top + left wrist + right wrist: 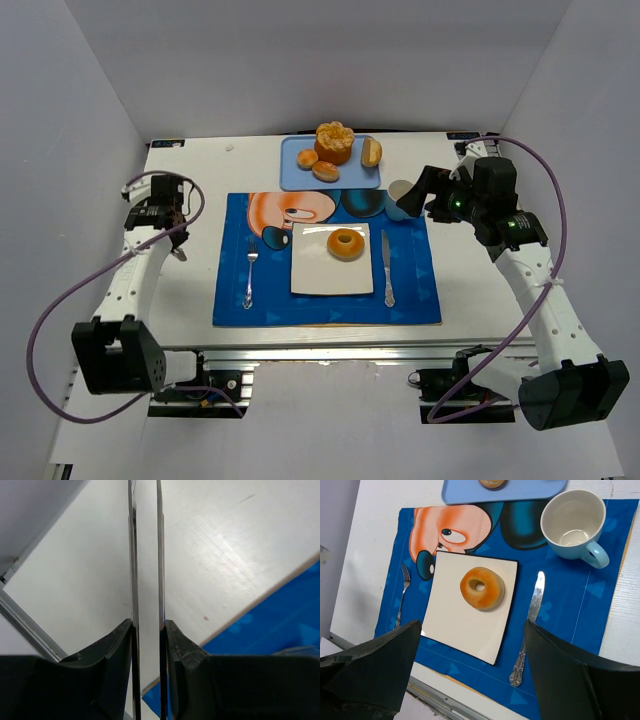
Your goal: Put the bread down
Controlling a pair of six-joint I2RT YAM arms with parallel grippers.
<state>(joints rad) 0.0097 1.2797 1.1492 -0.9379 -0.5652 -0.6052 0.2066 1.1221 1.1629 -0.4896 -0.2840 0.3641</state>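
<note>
The ring-shaped golden-brown bread (347, 244) lies flat on the white square plate (312, 275), toward its far right part, on the blue placemat. It also shows in the right wrist view (482, 588), free of any gripper. My right gripper (424, 192) hangs above the mat's far right corner, open wide and empty (473, 630), well apart from the bread. My left gripper (178, 246) hovers over bare table left of the mat; its thin fingers stand almost together with nothing between them (146, 530).
A light blue mug (575, 524) stands at the mat's far right. A knife (530, 625) lies right of the plate, a fork (402, 595) left of it. A blue tray (300, 178) behind the mat holds small rolls and an orange muffin-like bun (334, 142).
</note>
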